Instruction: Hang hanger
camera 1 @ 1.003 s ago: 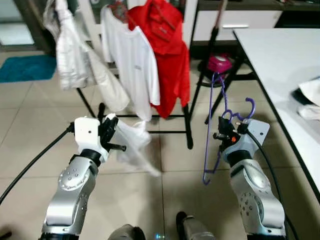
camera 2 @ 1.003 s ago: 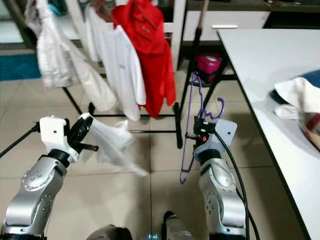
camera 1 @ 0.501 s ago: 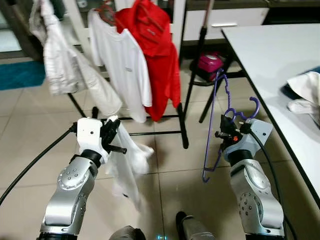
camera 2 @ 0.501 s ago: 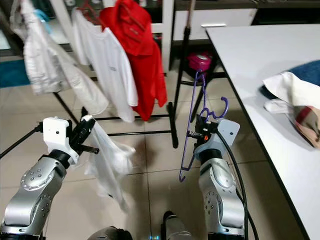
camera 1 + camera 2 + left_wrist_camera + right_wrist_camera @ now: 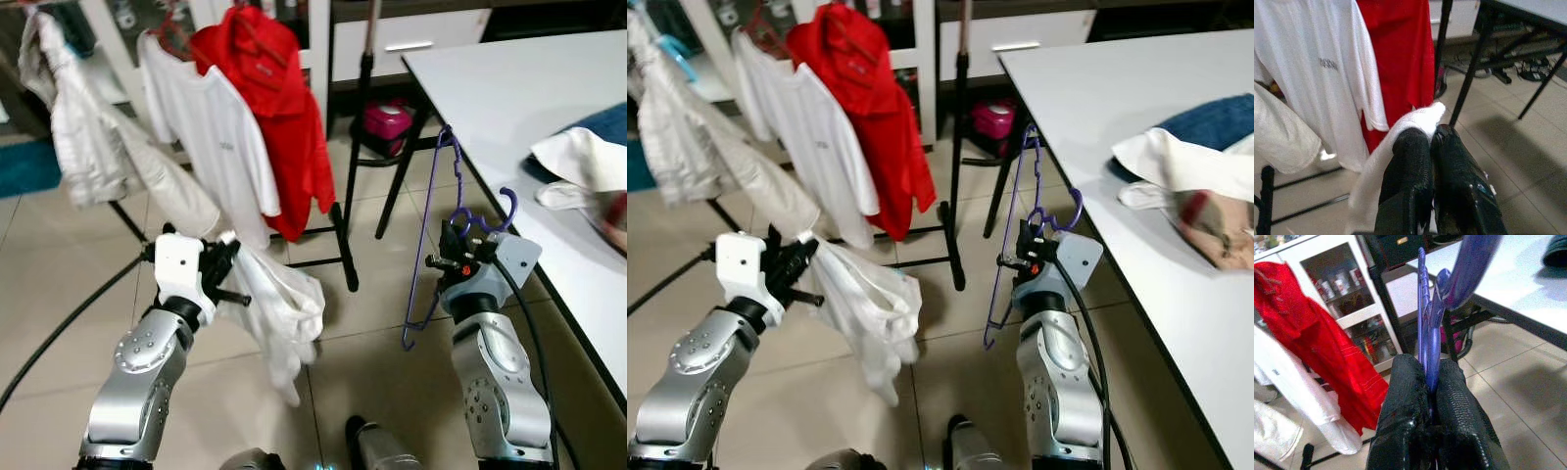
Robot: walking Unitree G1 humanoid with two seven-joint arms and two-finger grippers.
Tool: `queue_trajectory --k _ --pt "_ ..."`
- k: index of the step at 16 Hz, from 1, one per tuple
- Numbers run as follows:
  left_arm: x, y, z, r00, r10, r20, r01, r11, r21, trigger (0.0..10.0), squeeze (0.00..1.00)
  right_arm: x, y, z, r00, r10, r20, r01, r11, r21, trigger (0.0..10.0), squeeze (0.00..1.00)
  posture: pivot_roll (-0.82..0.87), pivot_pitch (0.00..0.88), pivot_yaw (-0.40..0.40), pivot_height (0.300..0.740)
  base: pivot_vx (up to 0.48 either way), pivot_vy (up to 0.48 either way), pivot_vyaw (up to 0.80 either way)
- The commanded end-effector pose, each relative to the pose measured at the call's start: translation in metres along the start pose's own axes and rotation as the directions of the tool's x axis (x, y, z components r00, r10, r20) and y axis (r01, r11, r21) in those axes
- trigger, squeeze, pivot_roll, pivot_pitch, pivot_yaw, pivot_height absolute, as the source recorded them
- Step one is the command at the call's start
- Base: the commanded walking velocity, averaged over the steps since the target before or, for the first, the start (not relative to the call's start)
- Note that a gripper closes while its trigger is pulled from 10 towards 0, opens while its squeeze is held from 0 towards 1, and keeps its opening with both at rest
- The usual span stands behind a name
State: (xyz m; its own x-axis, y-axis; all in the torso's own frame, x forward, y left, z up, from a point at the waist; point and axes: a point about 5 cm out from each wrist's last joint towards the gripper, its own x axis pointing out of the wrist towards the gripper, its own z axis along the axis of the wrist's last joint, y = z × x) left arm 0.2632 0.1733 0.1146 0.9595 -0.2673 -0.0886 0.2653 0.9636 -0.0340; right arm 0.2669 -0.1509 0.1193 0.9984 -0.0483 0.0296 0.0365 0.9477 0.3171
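Now, from the head cameras: the right gripper (image 5: 453, 247) is raised in front of the robot, clamped on a purple hanger (image 5: 431, 230) that stands upright beside the white table (image 5: 509, 88), its hook curling just above the fingers. Over on the left, the left gripper (image 5: 227, 262) pinches a white cloth (image 5: 279, 313), which droops down toward the tiled floor (image 5: 59, 264). Ahead stands a clothes rack (image 5: 343, 211) carrying a red shirt (image 5: 284, 108), a white T-shirt (image 5: 211, 127) and a pale jacket (image 5: 83, 147). Folded clothes (image 5: 1190, 186) lie on the table's far side.

Left wrist camera: both black fingers (image 5: 1408, 181) are pressed together on a corner of the white cloth (image 5: 1418, 120), with the red shirt (image 5: 1400, 54) and T-shirt (image 5: 1322, 63) hanging beyond.

Right wrist camera: fingers (image 5: 1405, 416) squeezed tight around the hanger (image 5: 1430, 333), its purple wire rising straight up between them, the table (image 5: 1508, 279) edge close by.
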Motion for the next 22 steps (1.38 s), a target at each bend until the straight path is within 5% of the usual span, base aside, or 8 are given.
queue_trajectory --k 1,11,17,22 --pt "-0.003 0.001 -0.006 0.999 -0.001 -0.052 0.001 1.0 -0.003 10.0 0.0 -0.003 0.007 -0.005 0.999 0.035 -0.001 -0.035 0.999 0.005 10.0 0.0 -0.06 0.082 0.105 0.74 0.0 0.0 -0.8" --pt "-0.003 -0.003 -0.012 0.999 -0.02 -0.032 0.02 1.0 0.009 10.0 0.0 0.0 0.006 -0.023 0.968 0.177 -0.175 -0.194 0.977 -0.084 10.0 0.0 -0.07 0.0 0.061 0.74 0.0 0.0 -0.77" --pt "-0.002 -0.004 -0.02 0.998 -0.009 -0.054 0.007 1.0 -0.029 10.0 0.0 -0.01 -0.001 -0.029 0.962 0.134 -0.236 -0.143 0.989 -0.022 10.0 0.0 -0.09 0.014 0.069 0.74 0.0 0.0 -0.67" --pt "0.003 -0.009 -0.018 0.999 -0.017 -0.05 0.015 0.999 -0.046 10.0 0.0 -0.011 -0.003 -0.026 0.966 0.121 -0.229 -0.149 0.982 -0.112 10.0 0.0 -0.1 0.028 0.072 0.74 0.0 0.0 -0.69"
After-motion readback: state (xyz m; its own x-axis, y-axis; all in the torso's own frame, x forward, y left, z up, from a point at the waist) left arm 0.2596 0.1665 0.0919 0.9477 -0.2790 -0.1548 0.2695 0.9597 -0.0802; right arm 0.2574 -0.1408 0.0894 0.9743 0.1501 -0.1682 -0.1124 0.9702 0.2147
